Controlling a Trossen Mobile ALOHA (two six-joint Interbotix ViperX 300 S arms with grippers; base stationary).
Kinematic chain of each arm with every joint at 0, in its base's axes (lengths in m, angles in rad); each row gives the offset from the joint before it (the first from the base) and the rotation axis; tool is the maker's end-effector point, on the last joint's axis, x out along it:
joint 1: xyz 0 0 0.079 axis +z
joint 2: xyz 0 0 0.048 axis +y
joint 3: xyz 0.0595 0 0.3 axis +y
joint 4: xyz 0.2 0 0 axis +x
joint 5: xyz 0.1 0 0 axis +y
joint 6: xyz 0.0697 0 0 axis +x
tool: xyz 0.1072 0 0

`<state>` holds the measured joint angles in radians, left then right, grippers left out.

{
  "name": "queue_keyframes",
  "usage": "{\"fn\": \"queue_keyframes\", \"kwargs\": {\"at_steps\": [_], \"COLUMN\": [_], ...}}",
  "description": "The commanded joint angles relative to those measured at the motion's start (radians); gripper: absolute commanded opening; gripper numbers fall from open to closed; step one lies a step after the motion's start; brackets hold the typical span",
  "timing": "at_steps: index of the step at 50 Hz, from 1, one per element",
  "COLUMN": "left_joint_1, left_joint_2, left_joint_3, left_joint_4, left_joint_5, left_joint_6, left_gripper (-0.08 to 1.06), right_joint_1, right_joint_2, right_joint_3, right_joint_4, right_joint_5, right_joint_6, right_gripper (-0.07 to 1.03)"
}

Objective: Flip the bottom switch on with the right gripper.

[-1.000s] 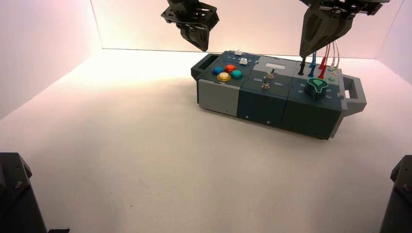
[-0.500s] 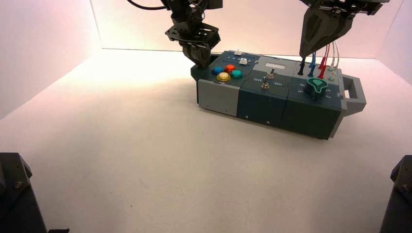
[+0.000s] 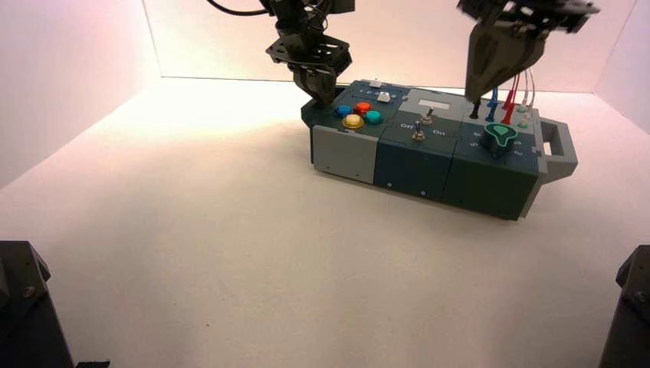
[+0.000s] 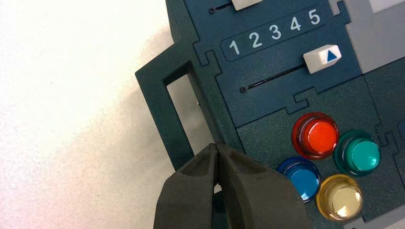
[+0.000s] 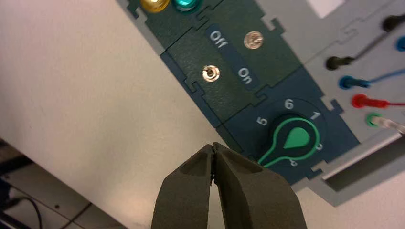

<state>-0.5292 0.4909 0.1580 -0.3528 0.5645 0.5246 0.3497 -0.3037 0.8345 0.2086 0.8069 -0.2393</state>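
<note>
The bottom switch (image 3: 418,136) is a small metal toggle on the box's middle dark panel, between the words "Off" and "On". It also shows as the bottom switch (image 5: 210,73), nearer the box's front edge than the top switch (image 5: 253,39). My right gripper (image 3: 474,97) hangs shut above the box's back right, by the wire plugs, touching nothing. In its wrist view the right gripper (image 5: 213,146) points at the front edge beside the green knob (image 5: 296,138). My left gripper (image 3: 319,96) is shut and empty at the box's left handle (image 4: 165,109).
Red (image 4: 317,136), teal (image 4: 361,152), blue (image 4: 300,174) and yellow (image 4: 340,197) buttons sit by the left gripper (image 4: 217,146). A white slider (image 4: 322,58) lies under the numbers 1 to 5. Black, blue, red and green plugs (image 5: 356,83) stand behind the knob. A grey handle (image 3: 559,149) juts right.
The left gripper has come down and slightly right to the box's left handle. The right gripper has shifted a little left above the plugs.
</note>
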Motion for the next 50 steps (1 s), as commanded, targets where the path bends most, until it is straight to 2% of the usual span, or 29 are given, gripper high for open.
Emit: {"fn": "queue_keyframes", "kwargs": {"at_steps": [1, 16, 27, 34, 50], "left_joint_1": [0.006, 0.006, 0.006, 0.006, 0.006], "left_joint_2": [-0.018, -0.02, -0.021, -0.023, -0.025], "left_joint_3": [-0.021, -0.026, -0.028, -0.031, -0.032], "left_joint_4": [0.003, 0.005, 0.002, 0.003, 0.003], "left_joint_5": [-0.005, -0.005, -0.009, -0.011, -0.018], "left_joint_6": [0.009, 0.02, 0.02, 0.021, 0.02], "left_gripper": [-0.03, -0.03, -0.03, -0.03, -0.03], "right_joint_1": [0.034, 0.052, 0.091, 0.115, 0.117], "right_joint_2": [0.014, 0.074, 0.146, 0.202, 0.245], "right_joint_3": [-0.04, -0.091, -0.109, -0.138, -0.212], "right_joint_4": [0.005, 0.005, 0.005, 0.006, 0.008], "right_joint_5": [0.0, 0.0, -0.006, -0.009, -0.034], "right_joint_6": [-0.02, -0.025, -0.032, -0.029, -0.011], "right_gripper": [-0.02, -0.02, -0.02, -0.02, -0.02]}}
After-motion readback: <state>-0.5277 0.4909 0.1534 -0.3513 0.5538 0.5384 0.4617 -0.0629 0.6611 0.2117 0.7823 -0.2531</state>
